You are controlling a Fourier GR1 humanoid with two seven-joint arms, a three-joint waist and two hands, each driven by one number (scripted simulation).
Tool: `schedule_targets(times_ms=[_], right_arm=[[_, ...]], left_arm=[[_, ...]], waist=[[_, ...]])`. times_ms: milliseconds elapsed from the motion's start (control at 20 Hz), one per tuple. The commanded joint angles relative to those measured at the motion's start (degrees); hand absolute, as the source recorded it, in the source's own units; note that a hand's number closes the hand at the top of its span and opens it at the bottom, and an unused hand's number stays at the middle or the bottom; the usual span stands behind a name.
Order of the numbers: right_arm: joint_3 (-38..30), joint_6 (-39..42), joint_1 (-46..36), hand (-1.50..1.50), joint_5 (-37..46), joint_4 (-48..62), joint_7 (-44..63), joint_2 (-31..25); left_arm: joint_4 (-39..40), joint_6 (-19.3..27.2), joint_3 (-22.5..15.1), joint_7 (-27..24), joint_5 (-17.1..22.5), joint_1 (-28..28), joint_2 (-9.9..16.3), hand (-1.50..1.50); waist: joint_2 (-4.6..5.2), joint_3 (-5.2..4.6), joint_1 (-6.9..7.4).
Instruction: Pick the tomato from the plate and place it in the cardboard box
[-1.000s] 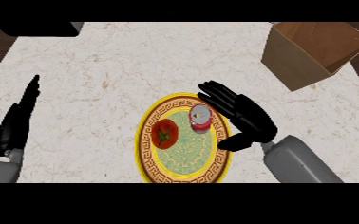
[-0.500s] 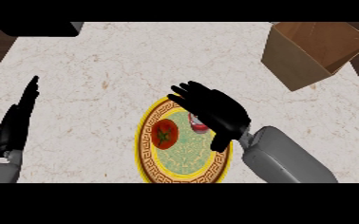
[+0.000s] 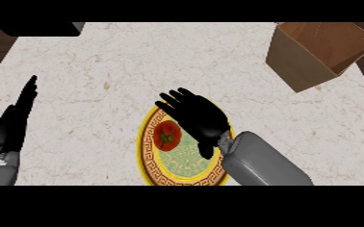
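We see bench (image 3: 107, 62): pale cream marble, faint brown veining. Plate (image 3: 150, 166): yellow rim, brown-orange key-pattern band, pale green centre with light motif. Tomato (image 3: 168, 135): red, dark green stem. Cardboard box (image 3: 302, 62): brown, darker inside. Our right hand (image 3: 199, 120) and left hand (image 3: 16, 125): black; forearms grey.

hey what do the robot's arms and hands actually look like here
Both hands are black, with slender fingers and a thumb: the right hand over the plate, the left hand at the left edge. The forearms are smooth, rounded grey shells. No cables or markings show.
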Motion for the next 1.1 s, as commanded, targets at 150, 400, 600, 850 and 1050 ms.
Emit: schedule_targets(times_ms=[150,400,600,850,1050], right_arm=[[-4.03,1.07,-1.11,-1.50,6.57,6.92,-3.49,5.79],[-4.69,6.06,3.52,-1.50,7.92,-2.98,-1.04,7.13],[-5.27,4.42,3.92,-1.50,9.00,1.72,-7.42,8.81],[1.33,2.90,4.58,-1.50,7.18,-0.12,-4.29,9.30],[1.62,5.48,6.82,-1.50,10.50,-2.61,-2.38,9.32]], left_arm=[[-0.26,-1.96,2.18,2.78,-2.91,-2.06,-2.10,0.00],[1.83,-5.13,5.73,-1.59,-2.72,0.03,-1.65,0.00],[1.71,-2.71,5.00,-0.60,-6.15,-1.28,-4.65,0.00],[-1.47,-3.74,5.44,3.02,-7.21,-2.05,-5.12,0.00],[-4.10,-5.08,5.34,3.72,-8.35,0.38,-6.04,0.00]], waist=[[0.09,0.01,-0.01],[0.00,0.00,-0.22],[0.07,0.01,-0.11],[0.05,0.02,0.07],[-0.01,0.02,0.06]])
